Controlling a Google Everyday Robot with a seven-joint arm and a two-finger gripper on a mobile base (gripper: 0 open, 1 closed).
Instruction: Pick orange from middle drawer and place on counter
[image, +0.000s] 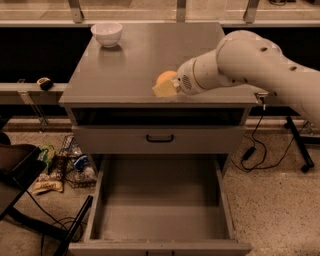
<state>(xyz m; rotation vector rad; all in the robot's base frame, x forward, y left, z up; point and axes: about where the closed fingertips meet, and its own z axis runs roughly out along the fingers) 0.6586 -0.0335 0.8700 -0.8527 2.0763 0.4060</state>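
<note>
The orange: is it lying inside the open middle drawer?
No. The gripper holds the orange over the counter, near its front edge; the middle drawer below shows only its bare floor.

Thick white plastic robot arm (250, 57), smooth rounded shells w/ a few small dark dimples, dotted round grille nr the wrist. Pale cream-yellow gripper (164, 88) at its end, above the flat grey counter (125, 70), front edge.
</note>
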